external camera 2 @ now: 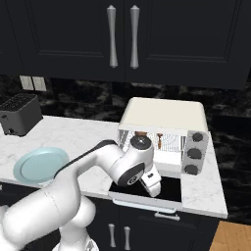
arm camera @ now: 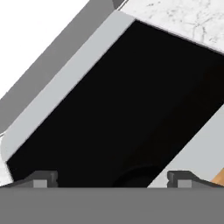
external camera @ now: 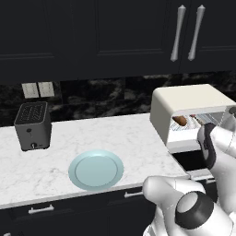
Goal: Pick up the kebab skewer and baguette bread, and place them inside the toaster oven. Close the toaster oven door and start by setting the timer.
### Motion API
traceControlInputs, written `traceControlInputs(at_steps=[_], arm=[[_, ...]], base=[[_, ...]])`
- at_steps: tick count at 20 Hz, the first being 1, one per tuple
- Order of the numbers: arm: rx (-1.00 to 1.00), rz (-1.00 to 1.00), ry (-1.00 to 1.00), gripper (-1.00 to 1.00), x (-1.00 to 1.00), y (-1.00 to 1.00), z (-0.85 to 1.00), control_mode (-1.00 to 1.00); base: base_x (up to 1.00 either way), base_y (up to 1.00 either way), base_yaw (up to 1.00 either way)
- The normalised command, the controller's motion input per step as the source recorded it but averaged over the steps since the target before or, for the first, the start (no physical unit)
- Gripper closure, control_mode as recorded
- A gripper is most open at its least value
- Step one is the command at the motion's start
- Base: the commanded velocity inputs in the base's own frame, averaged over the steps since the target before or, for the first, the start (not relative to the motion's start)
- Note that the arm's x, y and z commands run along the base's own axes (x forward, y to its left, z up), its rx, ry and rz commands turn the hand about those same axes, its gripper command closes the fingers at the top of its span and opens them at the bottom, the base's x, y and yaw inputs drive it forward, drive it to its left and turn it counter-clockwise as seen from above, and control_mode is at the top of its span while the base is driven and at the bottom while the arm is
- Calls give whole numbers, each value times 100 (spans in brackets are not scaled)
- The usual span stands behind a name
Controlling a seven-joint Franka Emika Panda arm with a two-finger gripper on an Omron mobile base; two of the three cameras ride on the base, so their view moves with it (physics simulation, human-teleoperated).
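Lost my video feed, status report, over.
Gripper open, empty, above the lowered toaster oven door. Baguette bread and kebab skewer inside toaster oven. Nothing blocking.

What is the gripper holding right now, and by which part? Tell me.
Nothing. The gripper is open and empty, its fingertips spread wide above the toaster oven door, which lies folded down.

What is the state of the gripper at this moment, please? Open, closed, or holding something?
Gripper: open, fingers set wide apart, holding nothing, above the dark glass of the lowered toaster oven door.
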Motion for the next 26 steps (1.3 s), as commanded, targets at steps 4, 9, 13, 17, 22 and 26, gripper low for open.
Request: traceControlInputs(at_steps=[4, 9, 13, 17, 22, 26], arm=[[-6, 53, 21, -100, -98, 0, -1, -100], [-7, 68, 23, -100, -57, 0, -22, -100], [-14, 60, 10, -100, 1, -29, -46, -100], [-8, 43, 0, -100, 0, -69, -41, -100], [2, 11, -1, -100, -14, -22, -63, -100], [5, -14, -6, -100, 33, 0, -52, -100]], base=[[0, 0, 0], [0, 0, 0], [0, 0, 0], [0, 0, 0], [0, 0, 0], [0, 0, 0]])
